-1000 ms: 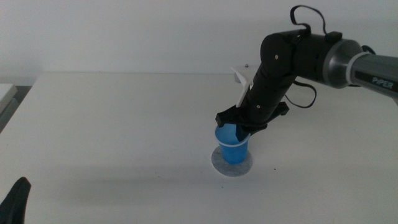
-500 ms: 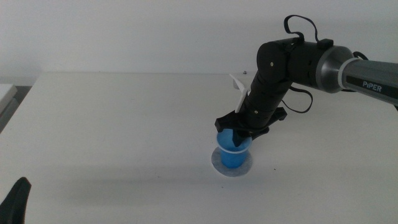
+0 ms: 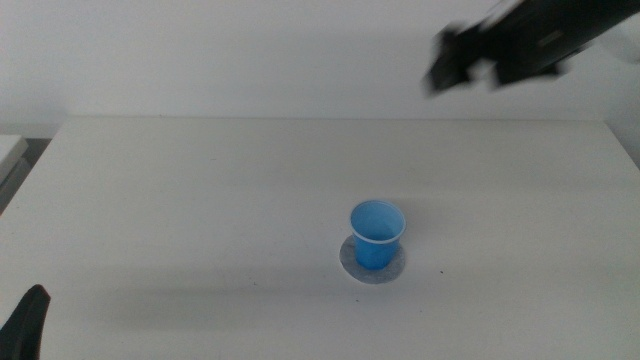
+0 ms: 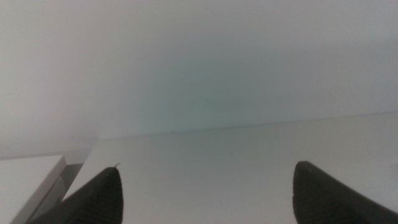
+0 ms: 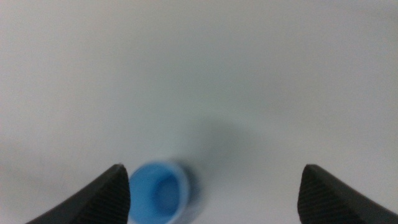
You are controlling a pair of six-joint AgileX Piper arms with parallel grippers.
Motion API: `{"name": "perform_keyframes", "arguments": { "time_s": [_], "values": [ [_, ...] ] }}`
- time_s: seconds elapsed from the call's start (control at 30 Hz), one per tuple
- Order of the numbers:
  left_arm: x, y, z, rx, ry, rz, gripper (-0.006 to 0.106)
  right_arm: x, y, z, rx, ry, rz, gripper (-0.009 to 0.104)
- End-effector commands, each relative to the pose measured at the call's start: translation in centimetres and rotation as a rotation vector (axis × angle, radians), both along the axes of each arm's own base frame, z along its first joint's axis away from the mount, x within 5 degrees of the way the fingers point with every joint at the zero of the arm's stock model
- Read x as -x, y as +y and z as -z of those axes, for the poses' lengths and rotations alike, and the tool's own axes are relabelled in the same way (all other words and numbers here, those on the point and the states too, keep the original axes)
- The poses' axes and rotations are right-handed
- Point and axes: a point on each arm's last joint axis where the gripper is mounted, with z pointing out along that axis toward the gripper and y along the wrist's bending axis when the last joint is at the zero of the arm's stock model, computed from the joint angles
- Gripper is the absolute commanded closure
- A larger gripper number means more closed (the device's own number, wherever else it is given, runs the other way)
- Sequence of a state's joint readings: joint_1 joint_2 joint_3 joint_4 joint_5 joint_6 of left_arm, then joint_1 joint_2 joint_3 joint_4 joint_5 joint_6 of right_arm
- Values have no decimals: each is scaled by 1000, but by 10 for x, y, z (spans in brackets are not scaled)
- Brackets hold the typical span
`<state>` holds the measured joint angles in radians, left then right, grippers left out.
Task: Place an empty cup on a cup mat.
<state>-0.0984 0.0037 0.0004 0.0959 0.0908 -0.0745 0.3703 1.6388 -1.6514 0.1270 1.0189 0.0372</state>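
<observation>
The blue cup (image 3: 377,234) stands upright and empty on the grey speckled cup mat (image 3: 350,265) near the middle of the table. My right gripper (image 3: 462,60) is blurred, high above the table at the upper right, far from the cup, with nothing in it. In the right wrist view the jaws stand wide apart (image 5: 214,196) and the cup (image 5: 157,191) shows blurred far below. My left gripper (image 4: 205,193) is open and empty; only its tip (image 3: 24,322) shows at the bottom left corner of the middle view.
The white table (image 3: 200,200) stretches around the cup. A pale object's edge (image 3: 8,150) sits at the far left. A white wall stands behind the table's back edge.
My right gripper has let go of the cup and risen fast up and to the right, away from it. The cup stays upright on the mat. The left arm has not moved.
</observation>
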Motion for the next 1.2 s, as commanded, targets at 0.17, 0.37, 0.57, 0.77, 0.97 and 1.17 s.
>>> {"name": "perform_keyframes", "arguments": {
  "time_s": [0.17, 0.37, 0.57, 0.77, 0.97, 1.17],
  "values": [
    [0, 0, -1, 4, -9, 2, 7, 68, -86, -67, -42, -228, 199, 15],
    [0, 0, -1, 4, -9, 2, 7, 130, -114, -69, -16, -343, 308, 15],
    [0, 0, -1, 4, -9, 2, 7, 187, -123, -31, -71, -495, 340, 15],
    [0, 0, -1, 4, -9, 2, 7, 228, -129, 42, -62, -673, 334, 2],
    [0, 0, -1, 4, -9, 2, 7, 239, -131, 88, -77, -684, 348, 2],
    [0, 0, -1, 4, -9, 2, 7, 239, -131, 125, -81, -767, 334, 2]
  ]
}}
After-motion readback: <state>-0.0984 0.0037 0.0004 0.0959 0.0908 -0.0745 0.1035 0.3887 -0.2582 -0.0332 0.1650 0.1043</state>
